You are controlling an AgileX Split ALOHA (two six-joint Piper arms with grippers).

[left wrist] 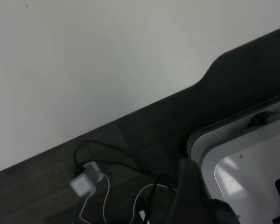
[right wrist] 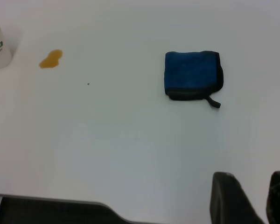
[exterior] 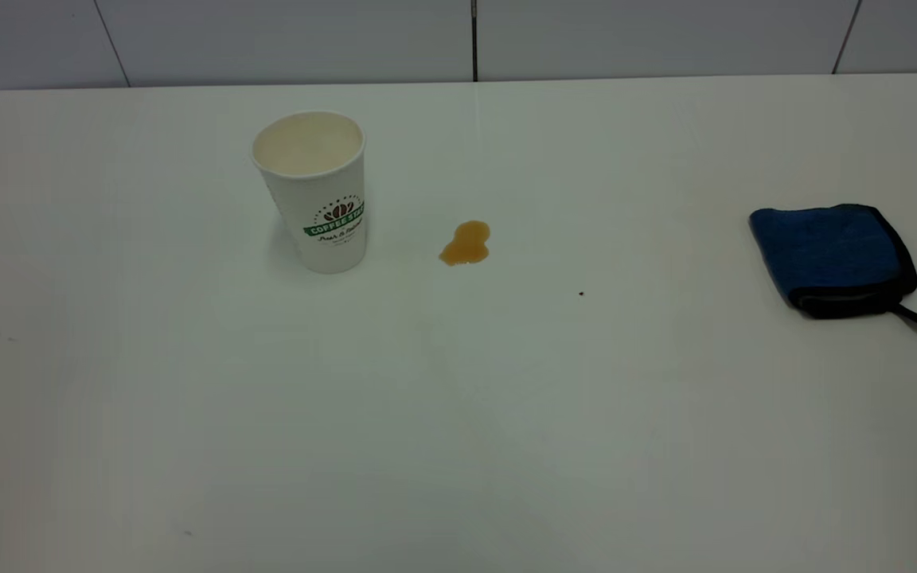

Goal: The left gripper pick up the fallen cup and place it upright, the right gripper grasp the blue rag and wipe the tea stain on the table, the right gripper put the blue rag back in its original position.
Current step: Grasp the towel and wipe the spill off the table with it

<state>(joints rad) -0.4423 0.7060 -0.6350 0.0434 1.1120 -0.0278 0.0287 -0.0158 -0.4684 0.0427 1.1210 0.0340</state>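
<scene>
cup [exterior: 318, 195]: it stood up straight on the table [exterior: 458, 438], open end up, so the first job looked done
tea stain [exterior: 466, 243]: a small orange puddle just beside the cup, not wiped yet
blue rag [exterior: 831, 259]: it lay folded far off to the right, well apart from the stain, with nothing touching it
left gripper [left wrist: 196, 196]: it was pulled back past the table edge; its claw was wide apart
right gripper [right wrist: 252, 198]: it hung near the table edge, away from the rag, with its two fingers apart and holding nothing
step: grabbing the rag seemed to come next
next move: the right gripper would need to reach over the rag, come down and pinch it
</scene>
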